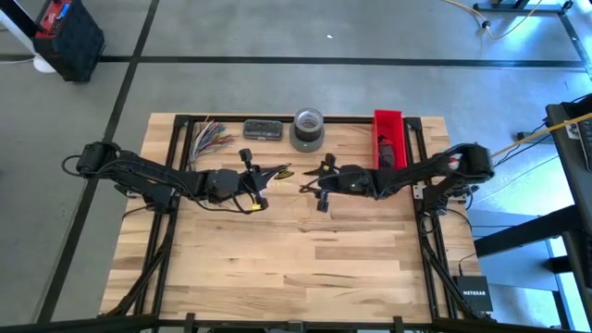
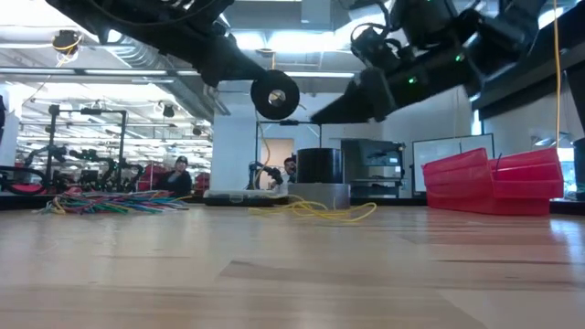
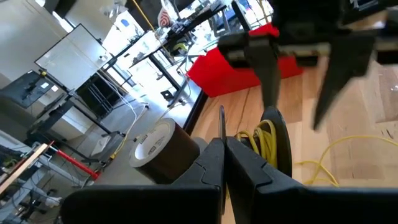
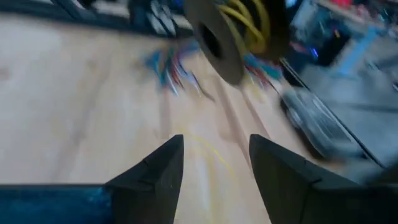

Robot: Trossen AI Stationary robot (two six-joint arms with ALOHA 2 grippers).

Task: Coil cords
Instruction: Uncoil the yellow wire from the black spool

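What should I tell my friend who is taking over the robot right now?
Left gripper: fingers shut on the black spool, held up above the table.
Right gripper: fingers open, empty, facing the spool.
Yellow cord: partly wound on the spool; the rest lies loose on the table.
Done: a few turns wound.
Left: wind in the loose cord.

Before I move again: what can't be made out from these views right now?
- High view: spool between the grippers is too small to see in detail.
- Left wrist view: left gripper hides the spool's hub.
- Right wrist view: spool is cut off by the edge and blurred beyond the right gripper.
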